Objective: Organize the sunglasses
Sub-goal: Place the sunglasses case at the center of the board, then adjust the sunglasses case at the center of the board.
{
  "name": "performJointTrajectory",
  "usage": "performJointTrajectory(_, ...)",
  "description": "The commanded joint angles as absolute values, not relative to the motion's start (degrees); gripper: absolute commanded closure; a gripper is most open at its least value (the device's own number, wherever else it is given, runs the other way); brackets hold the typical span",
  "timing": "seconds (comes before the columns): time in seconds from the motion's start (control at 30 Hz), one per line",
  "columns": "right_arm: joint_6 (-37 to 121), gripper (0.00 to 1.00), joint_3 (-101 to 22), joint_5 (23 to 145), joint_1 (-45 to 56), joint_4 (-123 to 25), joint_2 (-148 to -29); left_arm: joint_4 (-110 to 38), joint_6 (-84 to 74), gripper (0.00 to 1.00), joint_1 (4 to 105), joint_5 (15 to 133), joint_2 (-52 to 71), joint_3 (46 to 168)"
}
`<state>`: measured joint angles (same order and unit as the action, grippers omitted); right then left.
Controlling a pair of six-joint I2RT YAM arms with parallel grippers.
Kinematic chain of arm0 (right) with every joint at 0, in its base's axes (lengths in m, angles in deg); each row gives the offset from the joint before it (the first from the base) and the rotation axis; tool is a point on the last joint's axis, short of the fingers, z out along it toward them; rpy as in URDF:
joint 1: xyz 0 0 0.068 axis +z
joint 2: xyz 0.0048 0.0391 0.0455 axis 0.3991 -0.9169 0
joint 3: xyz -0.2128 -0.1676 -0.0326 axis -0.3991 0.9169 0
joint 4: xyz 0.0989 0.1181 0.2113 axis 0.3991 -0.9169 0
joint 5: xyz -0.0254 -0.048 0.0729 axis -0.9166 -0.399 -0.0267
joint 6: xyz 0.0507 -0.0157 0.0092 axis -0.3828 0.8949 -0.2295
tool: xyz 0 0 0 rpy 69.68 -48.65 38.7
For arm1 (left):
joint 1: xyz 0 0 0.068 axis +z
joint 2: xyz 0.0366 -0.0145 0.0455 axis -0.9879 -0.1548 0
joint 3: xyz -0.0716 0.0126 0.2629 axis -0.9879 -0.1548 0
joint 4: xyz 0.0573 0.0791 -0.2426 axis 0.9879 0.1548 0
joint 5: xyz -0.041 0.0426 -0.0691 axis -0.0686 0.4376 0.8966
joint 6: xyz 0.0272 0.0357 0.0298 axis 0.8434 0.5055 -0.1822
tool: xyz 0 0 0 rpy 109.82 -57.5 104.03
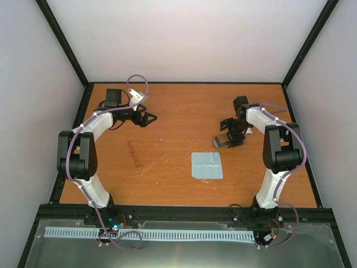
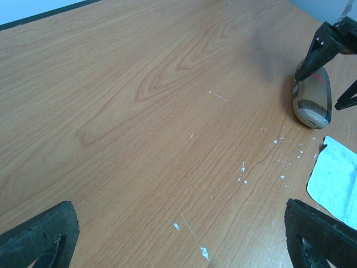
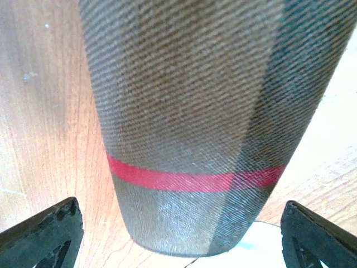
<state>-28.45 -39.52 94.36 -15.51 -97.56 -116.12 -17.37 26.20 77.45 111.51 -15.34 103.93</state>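
Observation:
The sunglasses (image 1: 146, 155) lie on the wood left of centre, a faint amber outline with the arms spread. My left gripper (image 1: 148, 118) is open and empty, hovering behind them; its wrist view shows only bare wood between the fingers (image 2: 42, 237), and the sunglasses are out of that view. My right gripper (image 1: 231, 137) is open and straddles the grey-and-brown striped case (image 1: 223, 140) without closing on it. The case (image 3: 189, 111), with a red stripe, fills the right wrist view between the spread fingers (image 3: 44, 234). It also shows in the left wrist view (image 2: 312, 97).
The light blue-grey cloth square (image 1: 206, 165) lies flat in front of the case, right of centre; it also shows in the left wrist view (image 2: 337, 181) and under the case tip (image 3: 268, 248). Black frame rails (image 1: 184, 82) border the table.

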Motion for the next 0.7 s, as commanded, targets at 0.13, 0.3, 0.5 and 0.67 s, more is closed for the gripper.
performJointTrajectory(0.13,-21.6,0.06,-44.1,92.3,-15.6,-102.0,-111.2,-18.2,26.6,0.01,77.8,112.4,-14.2,104.0)
performJointTrajectory(0.3,-6.1,0.49,-50.2,88.2,-15.3,-109.1,-109.9,-18.0,26.5,0.01,77.8,112.1,-14.1,103.8)
performJointTrajectory(0.5,8.8,0.97,-46.7,83.8,-12.1,-117.4,-109.9,-17.5,26.7,0.01,77.8,112.3,-14.1,103.4)
performJointTrajectory(0.67,10.7,0.97,-42.9,80.8,-8.0,-117.9,-110.1,-15.6,28.0,0.01,77.8,112.8,-14.0,103.2)
